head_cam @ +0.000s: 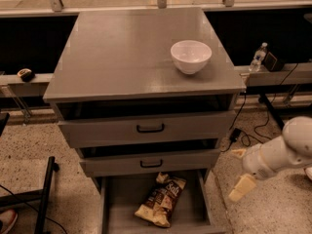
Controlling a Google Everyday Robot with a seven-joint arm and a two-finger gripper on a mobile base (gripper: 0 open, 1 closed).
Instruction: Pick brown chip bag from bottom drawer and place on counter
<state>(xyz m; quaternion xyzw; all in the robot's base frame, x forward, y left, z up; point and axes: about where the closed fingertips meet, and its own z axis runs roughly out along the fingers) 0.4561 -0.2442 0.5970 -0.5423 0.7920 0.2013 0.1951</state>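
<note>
Lying in the bottom drawer (121, 201), one brown chip bag (162, 199); one hand (241, 171), fingers (242, 188) apart, beside it

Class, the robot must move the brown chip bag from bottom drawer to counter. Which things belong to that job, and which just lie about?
Needed: brown chip bag, in the open bottom drawer; counter; gripper, right of that drawer, fingers open.
Lying about: white bowl on the counter; water bottle, behind at right.
</note>
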